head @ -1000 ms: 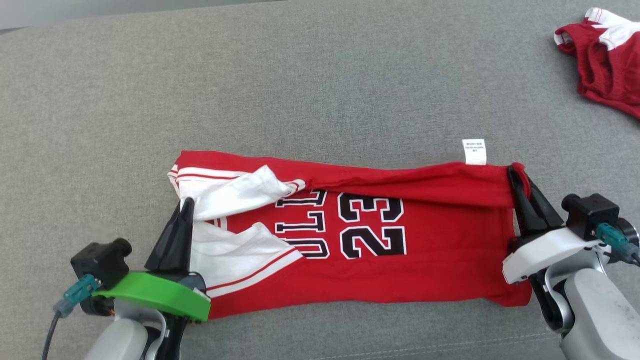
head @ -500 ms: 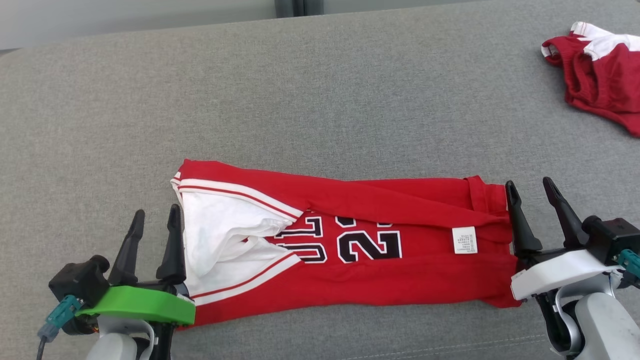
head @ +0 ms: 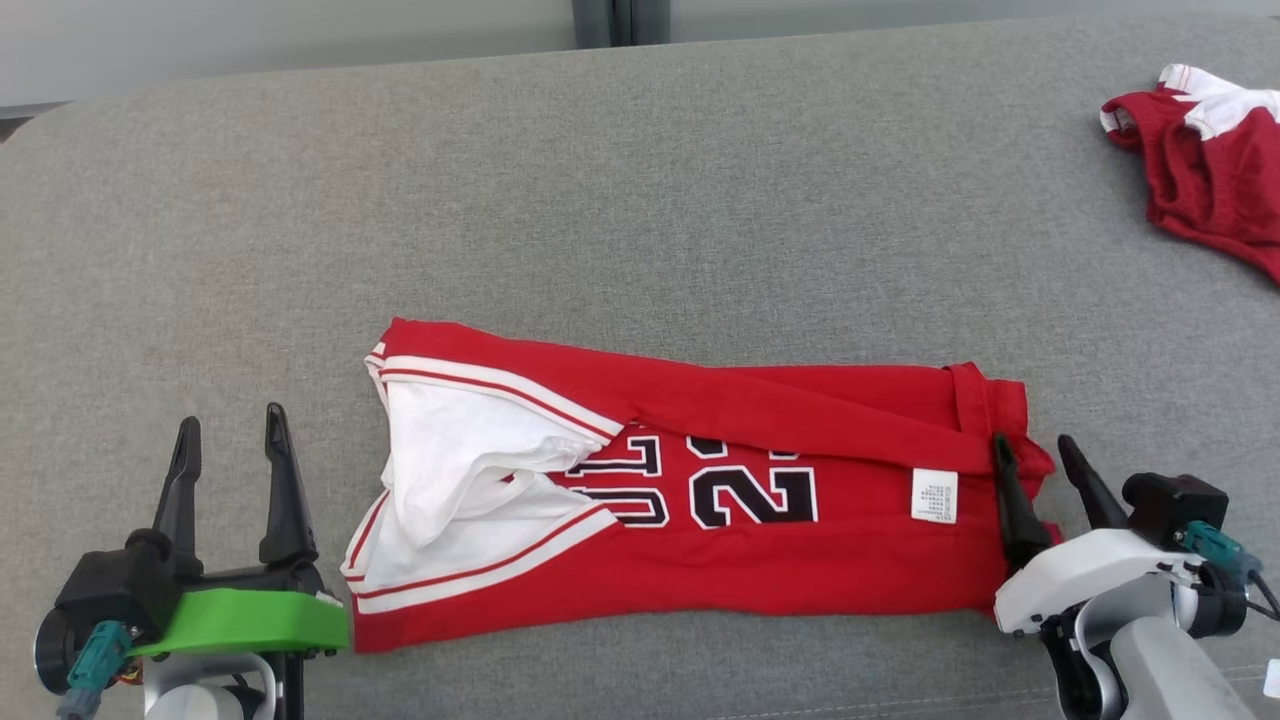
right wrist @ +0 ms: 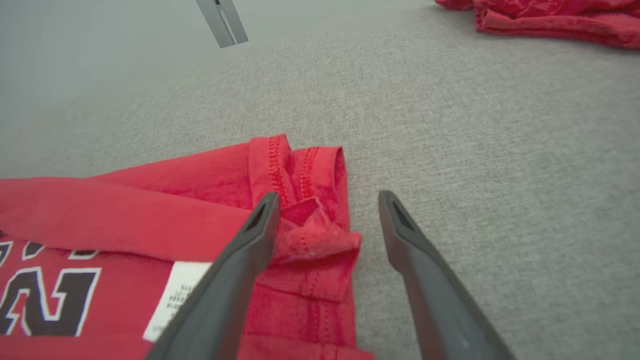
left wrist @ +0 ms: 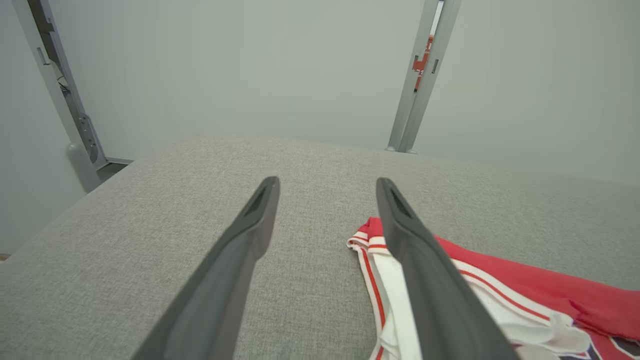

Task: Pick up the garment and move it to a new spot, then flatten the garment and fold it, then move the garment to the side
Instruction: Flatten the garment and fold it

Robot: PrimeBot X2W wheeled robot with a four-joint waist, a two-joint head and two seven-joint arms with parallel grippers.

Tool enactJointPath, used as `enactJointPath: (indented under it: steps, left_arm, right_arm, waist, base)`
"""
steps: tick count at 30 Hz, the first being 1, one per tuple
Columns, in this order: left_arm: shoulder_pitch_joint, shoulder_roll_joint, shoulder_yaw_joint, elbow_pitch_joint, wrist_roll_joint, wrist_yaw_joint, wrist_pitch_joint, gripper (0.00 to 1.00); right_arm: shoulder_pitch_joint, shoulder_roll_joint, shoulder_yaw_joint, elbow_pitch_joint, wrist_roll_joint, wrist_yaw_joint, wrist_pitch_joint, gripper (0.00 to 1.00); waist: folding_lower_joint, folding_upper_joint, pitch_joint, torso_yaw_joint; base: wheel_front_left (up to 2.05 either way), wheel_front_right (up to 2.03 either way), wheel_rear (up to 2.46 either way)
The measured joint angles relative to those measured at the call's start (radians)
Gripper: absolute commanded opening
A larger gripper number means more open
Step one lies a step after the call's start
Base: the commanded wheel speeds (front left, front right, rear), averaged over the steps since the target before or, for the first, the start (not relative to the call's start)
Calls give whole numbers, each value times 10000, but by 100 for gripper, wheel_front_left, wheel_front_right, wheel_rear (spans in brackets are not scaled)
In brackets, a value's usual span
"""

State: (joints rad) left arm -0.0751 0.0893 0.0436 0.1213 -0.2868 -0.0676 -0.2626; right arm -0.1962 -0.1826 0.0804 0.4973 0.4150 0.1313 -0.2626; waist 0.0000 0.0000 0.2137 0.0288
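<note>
The garment [head: 700,500] is a red jersey with white trim and black numbers, folded into a long band across the grey cushion [head: 640,200]. Its white label [head: 934,496] faces up near the right end. My left gripper [head: 232,430] stands open just left of the jersey's white-trimmed end [left wrist: 380,270], clear of the cloth. My right gripper [head: 1035,455] is open at the jersey's right end, with the bunched red hem [right wrist: 320,235] lying between and below its fingers [right wrist: 240,265]. Nothing is gripped.
A second red and white garment [head: 1210,150] lies crumpled at the cushion's far right corner, seen too as red cloth [right wrist: 540,20] in the right wrist view. Behind the cushion stand a pale wall and a metal post [left wrist: 417,75].
Both grippers have opened and let go of the jersey's ends. The top flap now lies folded down over the numbers, label facing up. The left gripper has drawn back to the left.
</note>
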Motion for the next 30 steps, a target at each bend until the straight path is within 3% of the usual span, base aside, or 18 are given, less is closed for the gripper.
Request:
enactJointPath:
  steps: [7, 8, 9, 10, 19, 30]
  left_arm:
    - [89, -232, 359, 121, 911, -265, 0, 100]
    - [104, -263, 422, 128, 997, -291, 0, 100]
    - [123, -278, 456, 128, 1055, -303, 0, 100]
    - [144, -303, 495, 138, 1083, -332, 0, 100]
    - [189, -370, 663, 151, 1304, -466, 0, 100]
    - [294, -378, 802, 90, 1467, -527, 0, 100]
  right_arm:
    - [-86, 205, 401, 1154, 234, 0, -31, 100]
    - [-103, 232, 472, 1271, 330, 0, -35, 47]
    - [-119, 253, 502, 1356, 410, -2, -38, 32]
    - [-143, 257, 552, 1430, 502, -4, -44, 0]
    - [-384, 27, 474, 1473, 815, 8, -15, 0]
    - [-477, -1745, -594, 1423, 911, 4, 13, 0]
  waist:
    - [0, 0, -64, 173]
    - [0, 0, -85, 184]
    - [0, 0, -104, 189]
    - [0, 0, -127, 196]
    - [0, 0, -293, 124]
    - [0, 0, -605, -51]
  base:
    - [0, 0, 0]
    - [0, 0, 0]
    - [0, 0, 0]
    - [0, 0, 0]
    - [0, 0, 0]
    - [0, 0, 0]
